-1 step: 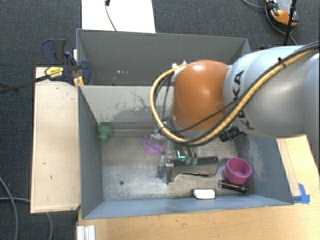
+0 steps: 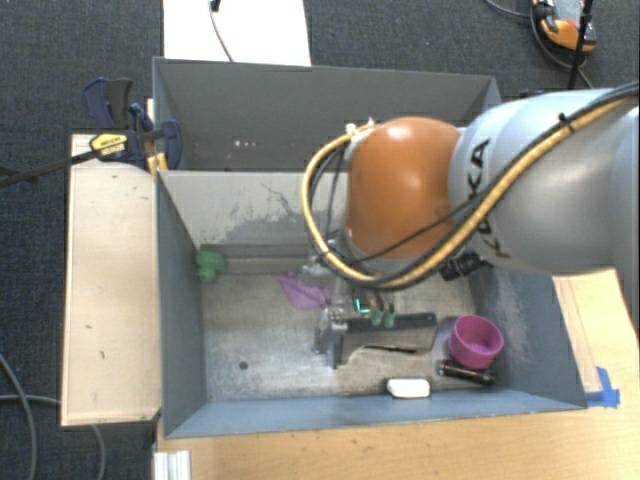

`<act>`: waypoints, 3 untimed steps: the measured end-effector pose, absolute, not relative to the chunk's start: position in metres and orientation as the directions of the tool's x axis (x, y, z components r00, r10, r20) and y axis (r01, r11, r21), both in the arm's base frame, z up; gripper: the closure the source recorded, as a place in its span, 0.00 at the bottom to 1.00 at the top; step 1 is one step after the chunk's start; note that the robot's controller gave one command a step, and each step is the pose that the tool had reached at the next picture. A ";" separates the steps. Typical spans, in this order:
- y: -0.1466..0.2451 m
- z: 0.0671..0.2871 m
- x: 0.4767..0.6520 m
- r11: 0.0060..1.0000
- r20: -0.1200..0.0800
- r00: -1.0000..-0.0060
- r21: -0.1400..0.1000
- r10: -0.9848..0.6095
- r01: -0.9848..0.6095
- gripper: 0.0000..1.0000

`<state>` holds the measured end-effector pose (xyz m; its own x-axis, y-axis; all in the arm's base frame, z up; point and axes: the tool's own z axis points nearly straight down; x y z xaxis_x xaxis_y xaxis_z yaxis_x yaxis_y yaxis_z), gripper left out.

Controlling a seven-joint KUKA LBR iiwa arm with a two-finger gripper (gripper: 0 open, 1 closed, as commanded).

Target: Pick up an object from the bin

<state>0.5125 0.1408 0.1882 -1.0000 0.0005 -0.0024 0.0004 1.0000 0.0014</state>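
The gripper is seen lowered to the floor of the grey bin, near its middle; whether it is open or closed cannot be told. A crumpled lilac piece is just behind it. A magenta cup, a black marker and a white block are grouped farther right.

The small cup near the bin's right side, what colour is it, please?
The cup is magenta-purple, clearest in the camera view.
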 end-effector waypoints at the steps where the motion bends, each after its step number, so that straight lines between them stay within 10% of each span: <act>1: 0.065 0.104 0.536 0.998 -0.036 -0.998 0.020 -0.052 -0.053 1.00; 2: 0.062 0.101 0.539 0.999 -0.053 -0.998 0.017 -0.044 -0.045 0.00; 3: 0.062 0.101 0.538 0.999 -0.052 -0.998 0.017 -0.042 -0.043 0.00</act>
